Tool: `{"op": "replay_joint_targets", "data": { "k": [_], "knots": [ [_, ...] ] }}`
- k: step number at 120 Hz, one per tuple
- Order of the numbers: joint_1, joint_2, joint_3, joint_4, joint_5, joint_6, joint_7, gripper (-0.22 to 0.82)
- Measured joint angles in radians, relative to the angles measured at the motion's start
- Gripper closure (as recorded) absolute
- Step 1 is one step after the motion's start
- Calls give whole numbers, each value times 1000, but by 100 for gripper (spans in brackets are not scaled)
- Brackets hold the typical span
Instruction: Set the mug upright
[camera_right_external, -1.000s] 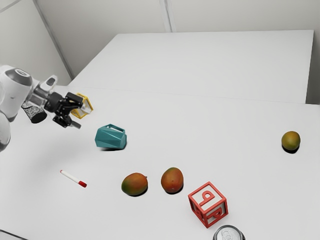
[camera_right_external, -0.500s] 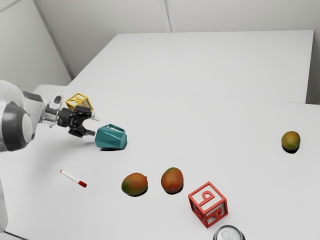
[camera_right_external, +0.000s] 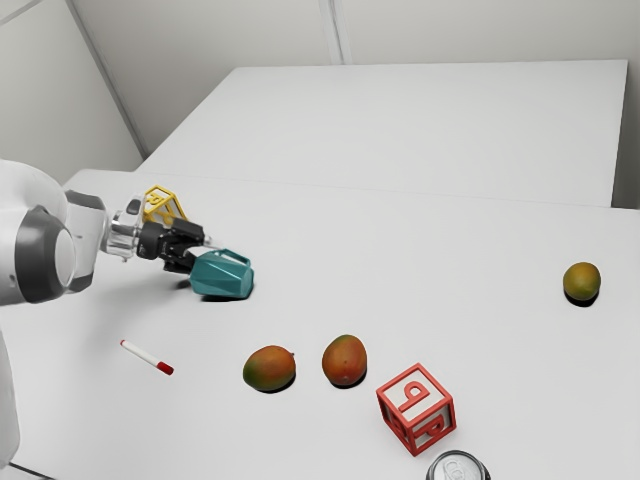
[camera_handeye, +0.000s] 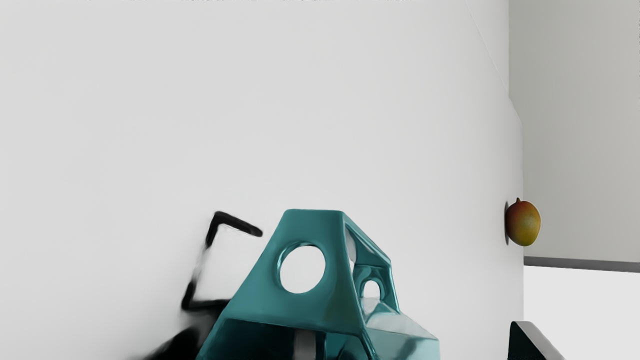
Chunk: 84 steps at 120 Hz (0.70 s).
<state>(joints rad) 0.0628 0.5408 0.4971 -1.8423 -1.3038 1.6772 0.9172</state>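
The teal mug lies on its side on the table, its handle on the upper side in the exterior view and its mouth end toward my hand. My gripper is at that mouth end, fingers spread, one tip beside the handle; the lower one is partly hidden by the mug. Seen from the wrist, the mug shows its handle with round holes and a dark interior with a grey strip inside. One tip of the gripper is apart from the mug there; I cannot tell whether the strip is the other.
A yellow letter block stands behind my hand. Toward the front are a red-capped marker, two mangoes, a red letter block and a can. Another mango is far to the exterior view's right.
My hand has come down and across toward the exterior view's right, from near the yellow block to the mug's mouth end. The mug has stayed in place.
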Motion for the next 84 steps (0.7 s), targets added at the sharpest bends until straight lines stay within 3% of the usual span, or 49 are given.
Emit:
{"op": "replay_joint_targets", "data": {
  "k": [12, 29, 66, 84],
  "knots": [
    [0, 0, 0, -4, -8, -1, 11, 50],
    [0, 0, 0, -5, -13, -4, 20, 66],
    [-1, -7, -5, 1, -9, -8, 24, 76],
    [-3, -84, -41, 25, -4, -44, 20, 78]
  ]
}}
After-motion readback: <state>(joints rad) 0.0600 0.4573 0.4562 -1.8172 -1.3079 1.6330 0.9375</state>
